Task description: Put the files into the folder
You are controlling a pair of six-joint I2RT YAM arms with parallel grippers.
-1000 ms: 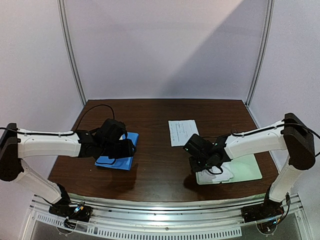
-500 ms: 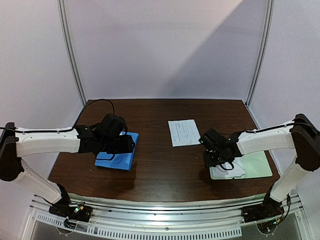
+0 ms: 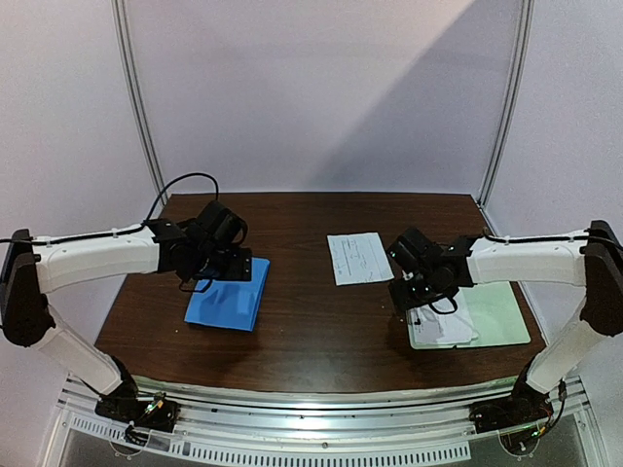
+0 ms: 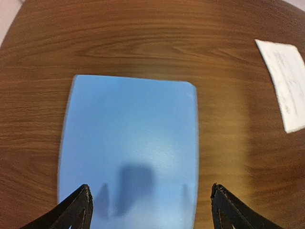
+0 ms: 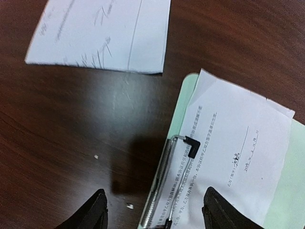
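Observation:
The blue folder (image 3: 229,302) lies closed on the table's left; in the left wrist view the folder (image 4: 131,143) fills the middle. My left gripper (image 3: 216,265) hovers over its far edge, open and empty, fingertips (image 4: 78,210) wide apart. One white file (image 3: 356,258) lies loose at table centre, also in the right wrist view (image 5: 102,33) and the left wrist view (image 4: 286,86). The second file (image 3: 443,326) lies on the pale green clipboard (image 3: 501,316), under its wire clip (image 5: 183,162). My right gripper (image 3: 417,297) is open and empty above the clipboard's left edge.
Dark wooden table (image 3: 311,341) with a white wall behind and metal frame posts at the back corners. The clipboard (image 5: 290,191) sits near the table's right front. Small white specks (image 5: 127,206) lie on the wood beside it.
My left gripper has moved back off the folder toward its far edge. My right gripper has moved right and back, and the clipboard with its sheet has shifted right.

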